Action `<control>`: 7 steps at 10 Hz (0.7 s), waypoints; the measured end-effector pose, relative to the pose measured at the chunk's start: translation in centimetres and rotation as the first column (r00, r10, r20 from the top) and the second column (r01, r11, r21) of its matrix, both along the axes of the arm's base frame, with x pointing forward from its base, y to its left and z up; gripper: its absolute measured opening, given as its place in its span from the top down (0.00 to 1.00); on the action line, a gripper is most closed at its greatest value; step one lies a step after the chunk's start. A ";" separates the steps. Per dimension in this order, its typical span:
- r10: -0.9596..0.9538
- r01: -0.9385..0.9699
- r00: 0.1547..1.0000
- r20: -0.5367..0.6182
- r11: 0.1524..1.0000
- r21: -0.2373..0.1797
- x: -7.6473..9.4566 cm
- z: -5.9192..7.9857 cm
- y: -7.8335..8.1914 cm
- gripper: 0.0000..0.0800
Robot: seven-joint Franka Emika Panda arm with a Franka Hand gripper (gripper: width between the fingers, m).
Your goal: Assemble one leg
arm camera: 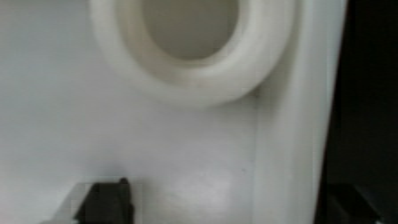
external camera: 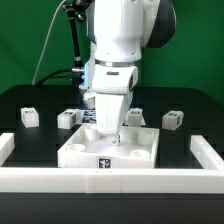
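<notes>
1. White on white nearly everywhere, so hard to split edges. Can just make out a gripper (external camera: 105,130) tip in the exterior view: under the arm's bulk, low over the square piece (external camera: 145,150).
2. Wrist view blurred and tightly cropped. Shows both dark fingers (arm camera: 107,202) at the bottom frame edge, one left and one right. The jaws are apart; cannot tell whether anything is held.
3. Also catches a round socket (arm camera: 192,92) with a raised rim, partly cut off, close ahead of the fingers but not touching them.
4. Four loose blocks in a row on the black table (external camera: 40,135), behind the square piece: leg (external camera: 29,117) at the exterior view's far left, second leg (external camera: 68,119) just left of the arm, third leg (external camera: 137,117) just right of it, fourth leg (external camera: 173,119) far right.
5. Too small to read any long axis; all four look squat. Dark tag patch on the camera-side face of the fourth leg; can't tell the pointing direction for the others.
</notes>
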State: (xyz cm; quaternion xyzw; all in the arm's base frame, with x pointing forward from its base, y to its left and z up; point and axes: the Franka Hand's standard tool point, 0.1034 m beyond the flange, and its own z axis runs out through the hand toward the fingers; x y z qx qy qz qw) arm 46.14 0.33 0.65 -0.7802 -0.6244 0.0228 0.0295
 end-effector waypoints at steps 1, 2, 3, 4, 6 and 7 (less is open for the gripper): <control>0.000 0.000 1.000 0.000 1.000 0.000 0.0 0.0 0.0 0.54; 0.000 0.000 1.000 0.000 1.000 0.000 0.0 0.0 0.0 0.71; 0.000 0.000 1.000 -0.001 1.000 0.000 0.0 0.0 0.0 0.87; 0.000 0.000 1.000 0.006 1.000 0.000 0.2 0.1 0.0 0.87; 0.000 0.000 1.000 0.010 1.000 0.000 0.3 0.1 0.0 0.93; 0.000 0.000 1.000 0.011 1.000 0.000 0.3 0.1 0.0 0.93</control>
